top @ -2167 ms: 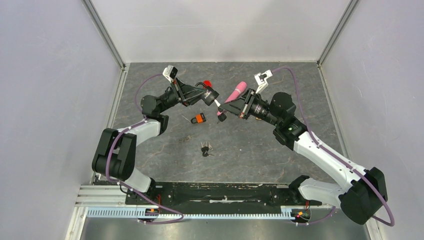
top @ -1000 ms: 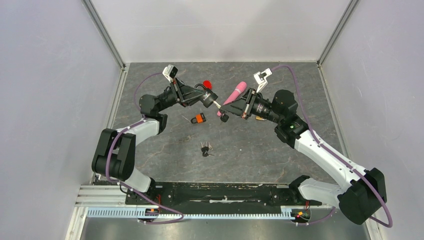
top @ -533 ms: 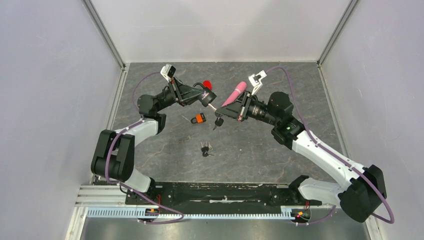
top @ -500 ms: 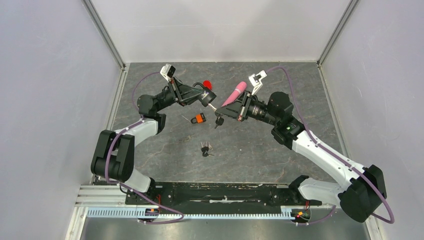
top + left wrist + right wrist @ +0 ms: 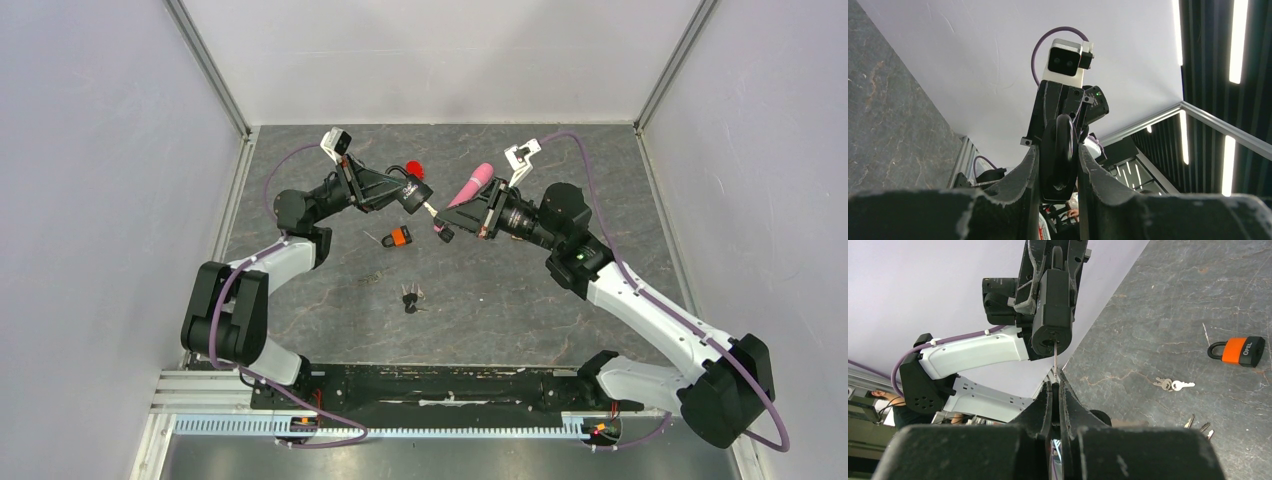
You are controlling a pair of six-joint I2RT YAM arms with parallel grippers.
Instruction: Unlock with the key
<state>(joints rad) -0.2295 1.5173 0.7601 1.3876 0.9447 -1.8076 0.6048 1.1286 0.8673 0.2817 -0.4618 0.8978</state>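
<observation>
I hold the black padlock (image 5: 1050, 305) in the left gripper (image 5: 1057, 167), lifted clear of the table (image 5: 520, 300) above its far middle. The fingers (image 5: 1025, 172) stand partly apart, clamped on the two flat sides of the body. This grip leaves the keyway end bare and turned toward the right arm.

The right gripper (image 5: 1054, 390) is closed almost fully, pinching the head of the key (image 5: 1055, 357). The thin blade projects forward in line with the fingers, so a wrist roll should turn it directly. The blade tip meets the keyway; I cannot tell how deep it sits.

I judge the step in hand to be insertion. The next move calls for a push along the blade axis, then a turn, with the left grip resisting the twist. Any misalignment could bend the blade or rotate the lock between the pads.

An orange padlock (image 5: 1238, 351) and loose keys (image 5: 410, 298) lie on the table near its middle, apart from both grippers.
</observation>
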